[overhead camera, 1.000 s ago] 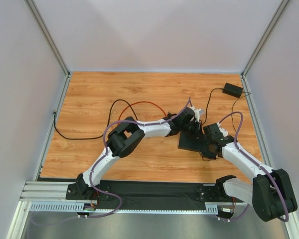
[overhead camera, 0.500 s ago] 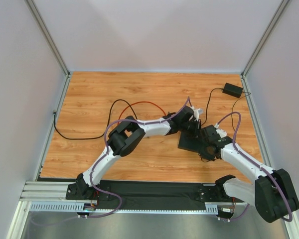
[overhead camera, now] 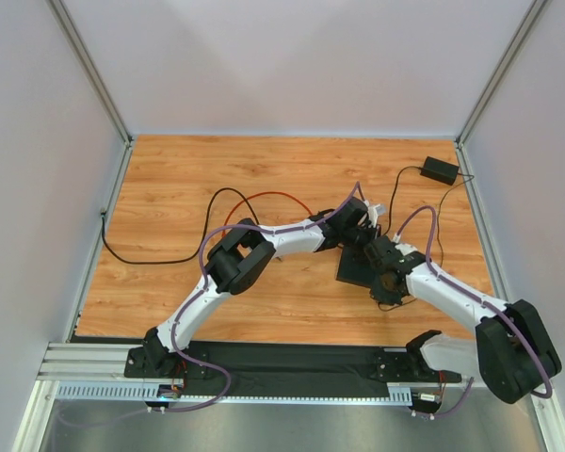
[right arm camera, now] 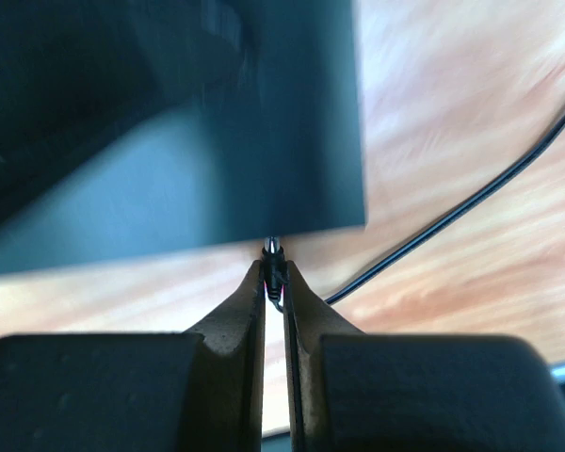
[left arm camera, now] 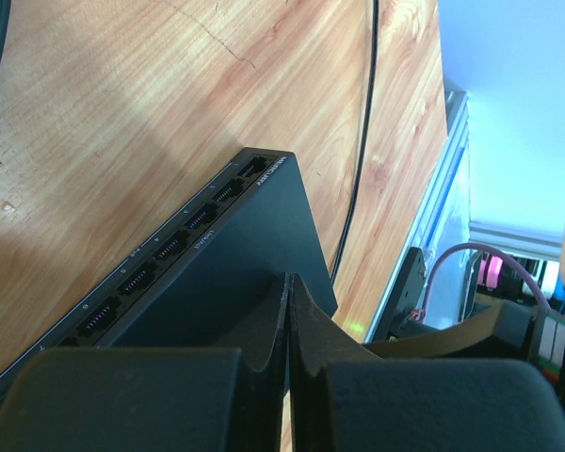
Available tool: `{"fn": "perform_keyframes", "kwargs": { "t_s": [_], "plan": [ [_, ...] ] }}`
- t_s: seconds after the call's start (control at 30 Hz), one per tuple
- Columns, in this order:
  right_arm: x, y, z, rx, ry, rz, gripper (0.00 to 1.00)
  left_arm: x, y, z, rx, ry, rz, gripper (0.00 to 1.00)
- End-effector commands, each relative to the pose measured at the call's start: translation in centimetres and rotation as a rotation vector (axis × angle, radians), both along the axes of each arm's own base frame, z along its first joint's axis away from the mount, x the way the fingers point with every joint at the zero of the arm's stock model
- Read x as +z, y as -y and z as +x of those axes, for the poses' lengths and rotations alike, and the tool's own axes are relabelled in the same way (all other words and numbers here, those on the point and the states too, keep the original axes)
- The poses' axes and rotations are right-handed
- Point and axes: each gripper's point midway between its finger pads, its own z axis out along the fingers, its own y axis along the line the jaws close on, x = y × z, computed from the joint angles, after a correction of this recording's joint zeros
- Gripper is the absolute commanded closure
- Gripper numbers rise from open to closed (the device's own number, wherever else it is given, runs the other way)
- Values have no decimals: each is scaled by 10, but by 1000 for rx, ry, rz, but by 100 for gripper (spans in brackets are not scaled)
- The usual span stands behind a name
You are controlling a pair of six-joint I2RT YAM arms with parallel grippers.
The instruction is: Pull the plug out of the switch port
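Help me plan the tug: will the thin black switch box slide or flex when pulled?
Probably slides: the thin matte-black switch box looks light, flat on smooth wooden tabletop. Likely rigid: its edges run straight. The left end effector seems to pin it.

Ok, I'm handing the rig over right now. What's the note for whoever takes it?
Left gripper: jaws shut on nothing, tips down on top of the switch, apparently pinning it to the table.
Right gripper: jaws shut on the plug, right at the switch's edge. A black cable runs off beside it.
Done: switch braced, plug gripped.
Left: the right wrist view is blurred and the plug's tip meets the box edge, so I cannot tell if it is out of the port. Probably pull straight back until it is clear.
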Motion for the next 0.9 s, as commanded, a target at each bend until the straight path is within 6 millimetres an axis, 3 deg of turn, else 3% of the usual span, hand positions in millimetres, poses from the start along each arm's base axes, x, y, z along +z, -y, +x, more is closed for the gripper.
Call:
{"fn": "perform_keyframes", "kwargs": {
  "t_s": [0.0, 0.2, 0.37, 0.53, 0.67, 0.7, 0.77, 0.8, 0.83, 0.87],
  "plan": [
    [-1, -9, -26, 11, -86, 41, 100, -108, -48, 4, 84, -9, 311, 100],
    [18, -12, -9, 24, -37, 37, 100, -109, -49, 4, 85, -7, 315, 100],
    [26, -11, -10, 25, -35, 39, 100, -103, -50, 3, 78, 6, 308, 100],
    [48, 1, -4, 7, 18, 19, 100, -76, -50, 8, 73, 73, 270, 100],
    [60, 4, 10, -33, 61, 114, 100, -54, -59, 10, 76, 160, 254, 100],
    [63, 11, 15, -67, 74, 122, 100, -38, -59, 14, 86, 201, 232, 100],
    [81, 17, 31, -76, 129, 127, 100, -30, -62, 12, 90, 231, 190, 100],
    [89, 19, 37, -77, 153, 126, 100, -14, -60, 12, 85, 251, 154, 100],
    [97, 22, 48, -89, 188, 130, 100, -11, -62, 10, 78, 270, 139, 99],
    [113, 23, 62, -68, 239, 131, 100, -7, -63, 9, 75, 280, 130, 99]
  ]
}}
